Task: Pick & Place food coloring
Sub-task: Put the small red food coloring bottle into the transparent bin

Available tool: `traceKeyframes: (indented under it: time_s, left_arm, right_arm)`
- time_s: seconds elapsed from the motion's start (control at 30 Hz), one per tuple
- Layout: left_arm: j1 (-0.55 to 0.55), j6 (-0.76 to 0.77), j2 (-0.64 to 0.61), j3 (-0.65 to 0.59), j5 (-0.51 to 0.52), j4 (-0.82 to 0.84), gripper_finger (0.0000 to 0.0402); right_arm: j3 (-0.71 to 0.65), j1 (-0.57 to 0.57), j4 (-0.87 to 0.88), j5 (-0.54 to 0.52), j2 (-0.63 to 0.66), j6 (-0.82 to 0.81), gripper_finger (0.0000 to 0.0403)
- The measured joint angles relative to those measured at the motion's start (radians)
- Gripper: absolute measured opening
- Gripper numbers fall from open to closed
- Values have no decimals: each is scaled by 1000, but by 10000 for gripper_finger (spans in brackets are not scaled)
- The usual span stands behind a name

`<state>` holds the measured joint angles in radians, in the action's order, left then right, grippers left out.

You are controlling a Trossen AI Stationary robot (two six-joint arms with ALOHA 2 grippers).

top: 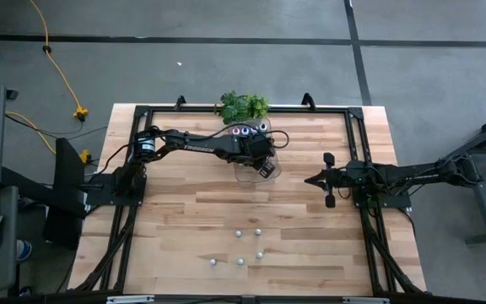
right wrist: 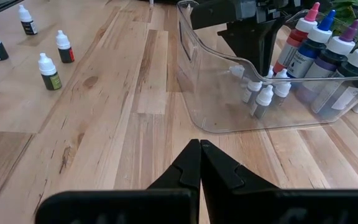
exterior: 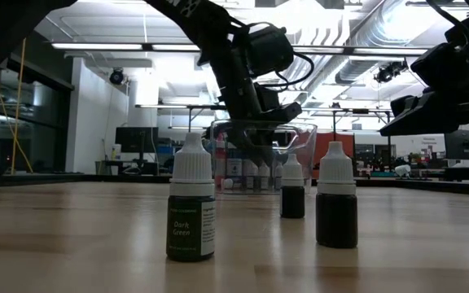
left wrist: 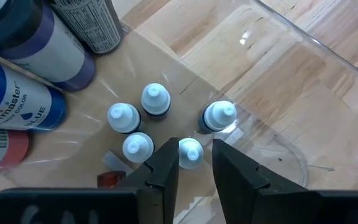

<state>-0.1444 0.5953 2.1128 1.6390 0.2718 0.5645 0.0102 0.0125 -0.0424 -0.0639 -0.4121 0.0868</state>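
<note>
A pale butcher-block desk (top: 310, 211) of glued wooden strips stands on a grey floor, with a green leafy plant (top: 243, 105) at its far edge. Beside the plant sits a clear plastic tray (right wrist: 210, 93), its walls thin, glossy and curved.

The food coloring is split between two places. In the tray stand four larger bottles (right wrist: 331, 53) with pink, blue and purple tops, and a cluster of small dropper bottles (left wrist: 156, 99) with white conical caps. More small bottles (top: 247, 245) stand loose on the near part of the desk; the low view shows one labelled dark green (exterior: 191, 203).

The left claw (left wrist: 191, 165) reaches down into the tray, its dark fingers apart on either side of one small bottle's cap (left wrist: 190, 151), not yet visibly pressing it. The right claw (right wrist: 199, 165) waits over bare wood right of the tray, fingers together.

The small bottles look light, stiff and smooth, so they would probably tip or slip easily. The ribbed cap or the neck just under it seems the soundest place to grip, squarely and gently, without knocking the neighbours packed close by.
</note>
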Motion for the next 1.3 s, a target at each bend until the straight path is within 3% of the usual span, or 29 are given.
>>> traceKeyframes:
  time_s: [0.57, 1.2, 1.3]
  left_arm:
    - [0, -92, -25, 72, -30, -1, 93]
    - [80, -294, -348, 69, -25, 150, 93]
    - [102, -306, -408, 1, -29, 128, 93]
  right_arm:
    - [0, 0, 0, 0, 0, 0, 0]
    - [0, 0, -4, 0, 1, 0, 0]
    - [0, 0, -4, 0, 1, 0, 0]
